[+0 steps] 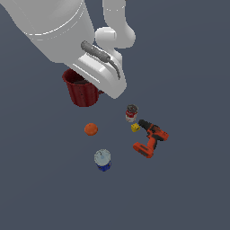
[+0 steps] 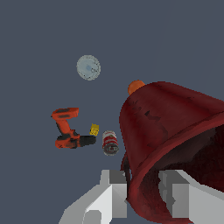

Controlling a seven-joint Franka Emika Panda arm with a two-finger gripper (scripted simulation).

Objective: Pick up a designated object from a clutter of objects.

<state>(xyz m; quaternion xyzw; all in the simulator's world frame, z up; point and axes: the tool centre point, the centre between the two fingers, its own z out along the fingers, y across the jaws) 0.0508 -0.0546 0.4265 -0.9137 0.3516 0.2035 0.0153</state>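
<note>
Gripper [image 2: 142,194] clamped across rim wall of dark red mug [image 1: 82,92]. Thin-rim pinch only: risk of tilt, rotation or slip, dropping onto orange ball [image 1: 91,129] beneath.

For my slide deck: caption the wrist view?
Claw straddling the red mug rim, with drill, cans and cube beyond.
</note>
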